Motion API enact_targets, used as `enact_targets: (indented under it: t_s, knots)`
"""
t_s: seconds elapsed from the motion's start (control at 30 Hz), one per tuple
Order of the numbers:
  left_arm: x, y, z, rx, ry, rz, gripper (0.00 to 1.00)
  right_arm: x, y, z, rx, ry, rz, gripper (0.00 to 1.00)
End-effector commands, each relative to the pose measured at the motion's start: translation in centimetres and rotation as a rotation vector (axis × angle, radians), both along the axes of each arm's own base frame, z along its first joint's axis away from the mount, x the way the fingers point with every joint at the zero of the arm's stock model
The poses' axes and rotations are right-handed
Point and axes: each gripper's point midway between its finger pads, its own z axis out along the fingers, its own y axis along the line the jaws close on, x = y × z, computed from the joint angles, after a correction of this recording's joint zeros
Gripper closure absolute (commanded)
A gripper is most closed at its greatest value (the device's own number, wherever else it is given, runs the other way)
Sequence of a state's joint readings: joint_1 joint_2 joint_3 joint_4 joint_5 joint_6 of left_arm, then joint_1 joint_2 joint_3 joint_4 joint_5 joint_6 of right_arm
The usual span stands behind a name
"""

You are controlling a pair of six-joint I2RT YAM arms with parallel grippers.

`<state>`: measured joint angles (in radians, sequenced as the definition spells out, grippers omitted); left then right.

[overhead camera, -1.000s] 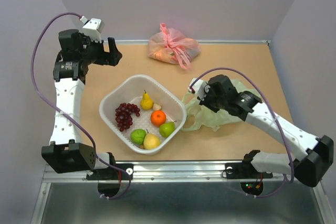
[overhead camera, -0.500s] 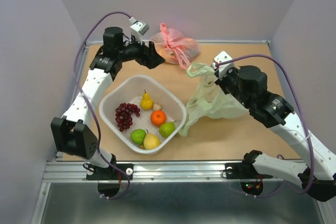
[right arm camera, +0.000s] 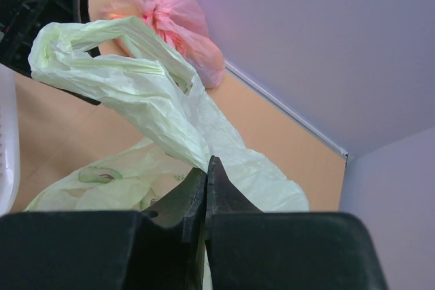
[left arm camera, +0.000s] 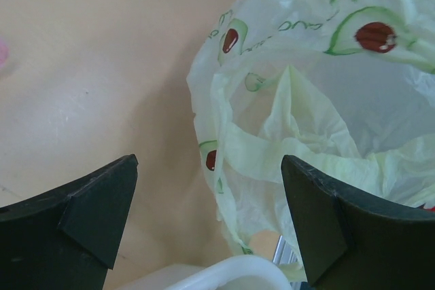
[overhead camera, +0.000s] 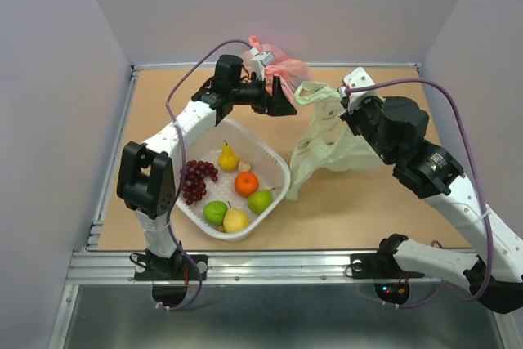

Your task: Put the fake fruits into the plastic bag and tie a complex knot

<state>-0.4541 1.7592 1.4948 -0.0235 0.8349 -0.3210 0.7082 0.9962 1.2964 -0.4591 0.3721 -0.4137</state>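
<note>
Now the right gripper is clamped on the bag, hanging right of centre. The left gripper gapes beside it. Thin film may slip or tear if tugged. The fruits wait in the basket, centre-left.

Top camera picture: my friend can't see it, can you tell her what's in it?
The right tool holds a pale green plastic bag up by one handle above a tan table. The open left tool sits close beside that handle, in front of a tied pink bag. Fake fruits lie in a white basket nearby.
</note>
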Motion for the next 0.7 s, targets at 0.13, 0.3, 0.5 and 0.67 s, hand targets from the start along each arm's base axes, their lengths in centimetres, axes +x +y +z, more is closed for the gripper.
enact_targets:
  t_s: [0.13, 0.3, 0.5, 0.67]
  knots:
    - [-0.9, -2.1, 1.6, -0.048, 0.009, -0.060, 0.01, -0.1, -1.4, 7.7, 0.098, -0.219, -0.049, 1.00]
    - [-1.6, -3.5, 0.3, -0.034, 0.061, -0.112, 0.01, 0.1, -1.4, 9.2, 0.107, -0.260, -0.052, 1.00]
    - [-2.0, -4.2, -0.2, -0.036, 0.102, -0.160, 0.01, 0.5, -1.8, 11.1, 0.110, -0.323, -0.084, 1.00]
    - [-2.4, -4.6, 1.0, -0.068, 0.098, -0.216, 0.01, 0.5, -1.9, 11.8, 0.114, -0.350, -0.091, 1.00]
